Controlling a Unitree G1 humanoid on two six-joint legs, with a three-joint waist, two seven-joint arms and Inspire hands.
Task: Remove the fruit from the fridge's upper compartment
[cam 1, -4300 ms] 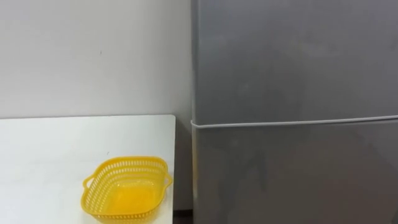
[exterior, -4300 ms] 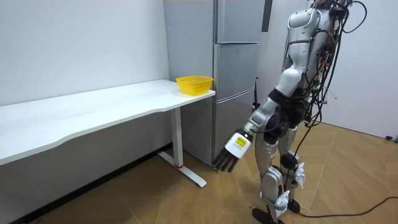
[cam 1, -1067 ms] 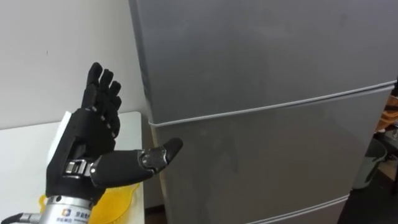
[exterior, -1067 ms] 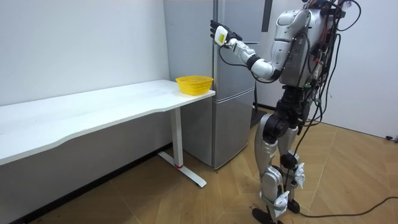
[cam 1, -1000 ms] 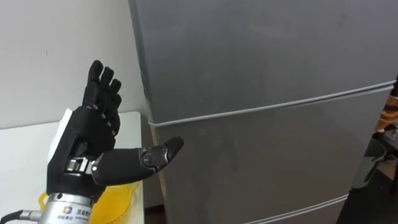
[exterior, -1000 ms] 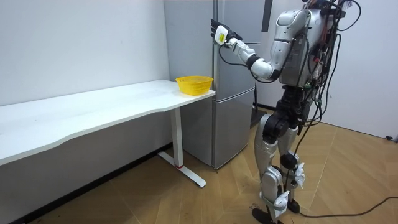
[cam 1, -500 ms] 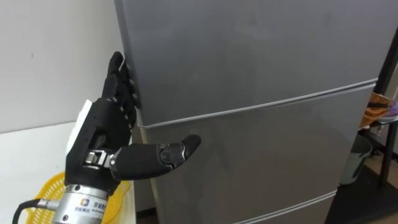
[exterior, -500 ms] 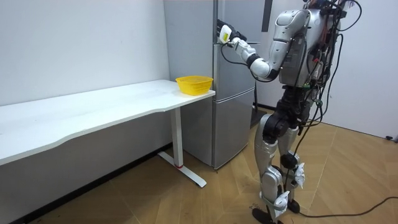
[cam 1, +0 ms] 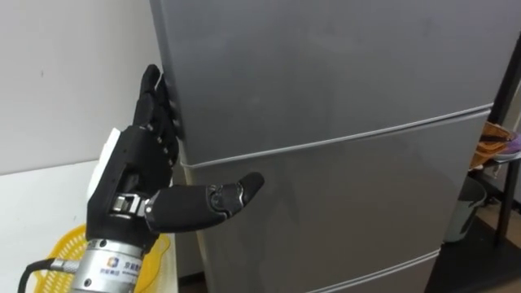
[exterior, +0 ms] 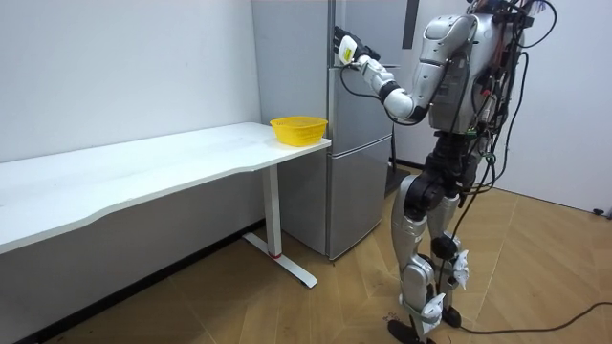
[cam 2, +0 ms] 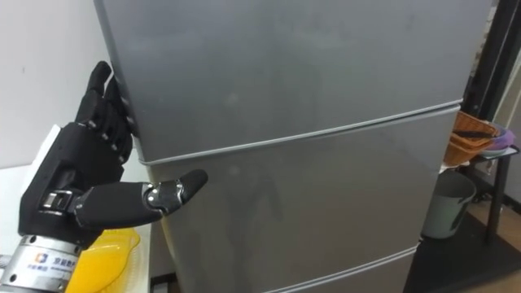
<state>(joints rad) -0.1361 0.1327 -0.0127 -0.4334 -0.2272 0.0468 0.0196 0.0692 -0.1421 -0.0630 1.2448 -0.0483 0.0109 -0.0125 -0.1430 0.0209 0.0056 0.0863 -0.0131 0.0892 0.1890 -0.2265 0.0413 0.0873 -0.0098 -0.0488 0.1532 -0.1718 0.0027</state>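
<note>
Left hand [cam 1: 130,175] is up at the upper fridge door [cam 1: 326,73] — fingers [cam 1: 151,94] straight, gripping nothing, tips at the door's upright left edge, thumb across its front. The door is shut, its contents hidden behind it. At left, a yellow basket [cam 1: 57,248] sits on the white desk [cam 1: 32,195] — beside the fridge.

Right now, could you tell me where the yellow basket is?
The yellow basket sits at the end of the white table beside the fridge, at the eye views' lower left, partly behind the left hand.
</note>
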